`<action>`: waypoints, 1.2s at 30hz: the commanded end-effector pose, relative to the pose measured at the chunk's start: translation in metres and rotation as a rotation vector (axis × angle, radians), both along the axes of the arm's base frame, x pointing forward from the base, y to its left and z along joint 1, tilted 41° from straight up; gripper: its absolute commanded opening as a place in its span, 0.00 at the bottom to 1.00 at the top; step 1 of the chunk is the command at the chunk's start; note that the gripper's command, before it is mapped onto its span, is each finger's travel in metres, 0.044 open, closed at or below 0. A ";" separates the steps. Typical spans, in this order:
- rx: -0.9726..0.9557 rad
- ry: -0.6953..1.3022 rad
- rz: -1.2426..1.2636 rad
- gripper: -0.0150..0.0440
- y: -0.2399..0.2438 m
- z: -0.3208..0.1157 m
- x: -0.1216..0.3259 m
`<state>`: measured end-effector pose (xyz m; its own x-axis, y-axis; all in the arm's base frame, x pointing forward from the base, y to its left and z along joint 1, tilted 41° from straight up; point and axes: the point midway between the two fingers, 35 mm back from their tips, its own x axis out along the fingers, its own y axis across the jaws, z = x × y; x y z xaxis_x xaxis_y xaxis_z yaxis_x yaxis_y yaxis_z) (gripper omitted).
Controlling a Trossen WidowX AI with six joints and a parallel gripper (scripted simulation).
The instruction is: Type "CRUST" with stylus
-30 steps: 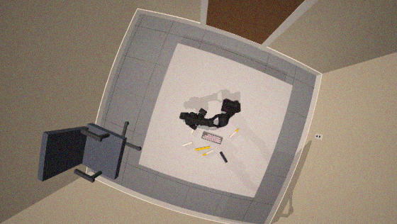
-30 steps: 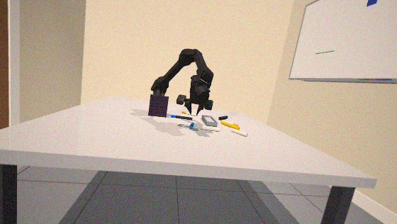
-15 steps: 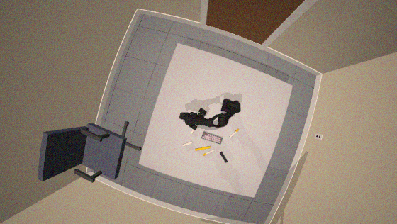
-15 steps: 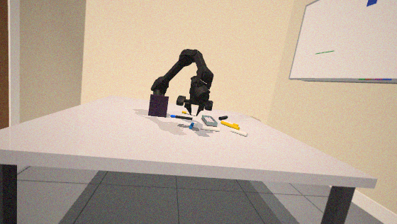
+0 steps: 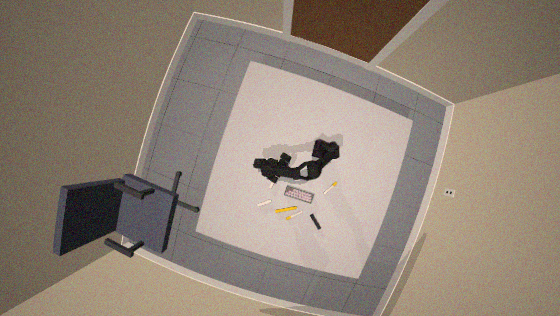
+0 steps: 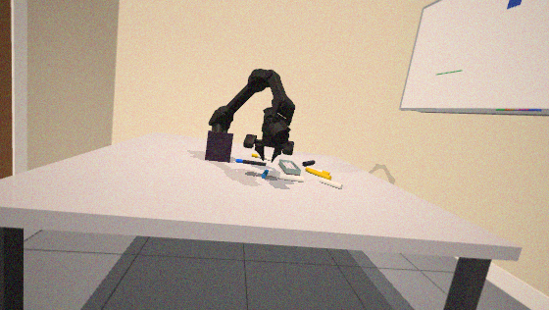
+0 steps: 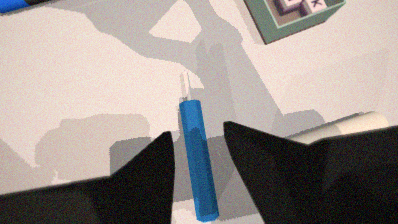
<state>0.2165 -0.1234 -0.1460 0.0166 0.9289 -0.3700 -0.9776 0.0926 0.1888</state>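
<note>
The blue stylus [image 6: 265,174] [image 7: 201,165] with a pale, thin tip lies on the desk. My gripper [image 6: 268,159] [image 7: 198,133] is partly open and empty, pointing down above it. In the wrist view the stylus runs between the two black fingers, with gaps on both sides, its tip pointing away from the gripper. In the top view the arm hides the stylus. The keyboard [image 5: 299,194] [image 6: 289,167] has a grey-green case and pale keys; only its corner [image 7: 300,26] shows at the top right of the wrist view.
A black pen with a blue end [image 6: 251,162] [image 7: 12,5] lies near the arm's base. A white pen [image 6: 292,179] [image 7: 345,127] lies right of the stylus. A yellow marker [image 5: 286,209] [image 6: 318,173], another white pen [image 5: 264,203] [image 6: 331,183] and a black marker [image 5: 315,221] [image 6: 308,163] lie around the keyboard.
</note>
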 end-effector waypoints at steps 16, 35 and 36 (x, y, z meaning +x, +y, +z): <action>0.006 0.001 -0.003 0.51 0.008 -0.008 -0.001; 0.006 0.001 -0.003 0.51 0.015 -0.015 -0.002; 0.006 0.001 -0.003 0.51 0.015 -0.016 -0.002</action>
